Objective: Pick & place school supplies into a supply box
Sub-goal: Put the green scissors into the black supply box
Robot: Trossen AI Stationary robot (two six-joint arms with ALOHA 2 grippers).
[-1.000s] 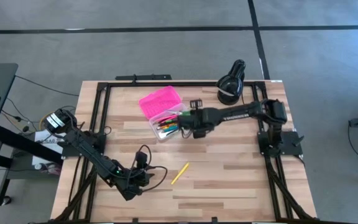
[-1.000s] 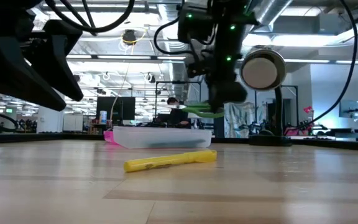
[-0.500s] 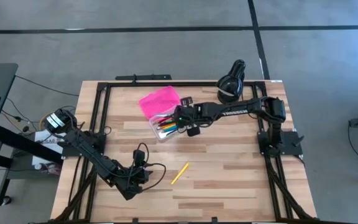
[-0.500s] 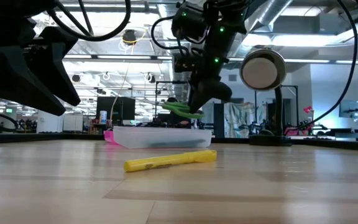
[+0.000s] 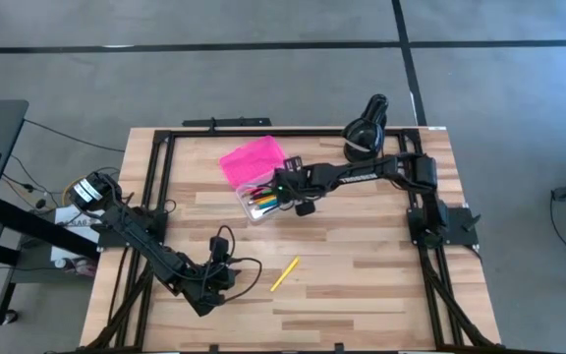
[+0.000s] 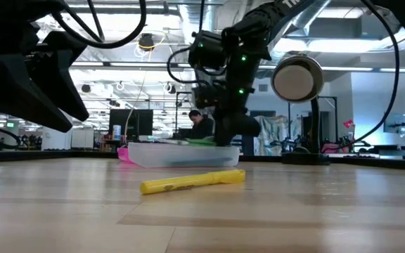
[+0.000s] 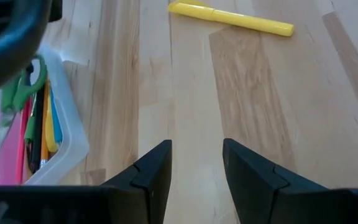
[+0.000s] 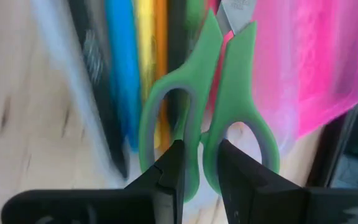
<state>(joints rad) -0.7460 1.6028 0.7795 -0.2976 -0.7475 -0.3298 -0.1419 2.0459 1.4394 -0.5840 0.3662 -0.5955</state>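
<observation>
The green-handled scissors point(image 8: 225, 87) sit in my right gripper point(image 8: 199, 177), which is shut on them low over the supply box point(image 5: 263, 202). The box's clear base holds several pens: blue point(image 8: 122, 68), yellow, orange and black. Its pink lid point(image 5: 253, 159) lies open toward the far edge. A yellow highlighter point(image 5: 284, 274) lies flat on the table nearer the front. My left gripper point(image 7: 197, 163) is open over bare wood near the table's near-left part, touching nothing. In the low view the scissors point(image 6: 200, 142) show at the box's rim level. My right gripper pinches the scissors' handle where the two green loops meet point(image 8: 209, 146), one finger point(image 8: 169, 186) on each side. The fingers come from the table's right, slanting down. The blades point away over the box; whether the scissors touch the pens below, I cannot tell.
A black round lamp-like object point(image 5: 366, 131) stands at the far edge, behind the right arm. Black cables point(image 5: 247, 270) loop beside the left gripper. Black frame rails point(image 5: 155, 187) run along the table's sides. Bare wood stretches across the near right part.
My right gripper has carried the scissors toward the table's left and down, from above the box's right side to low over the pens in the box, staying shut on them. The left arm has kept still.
</observation>
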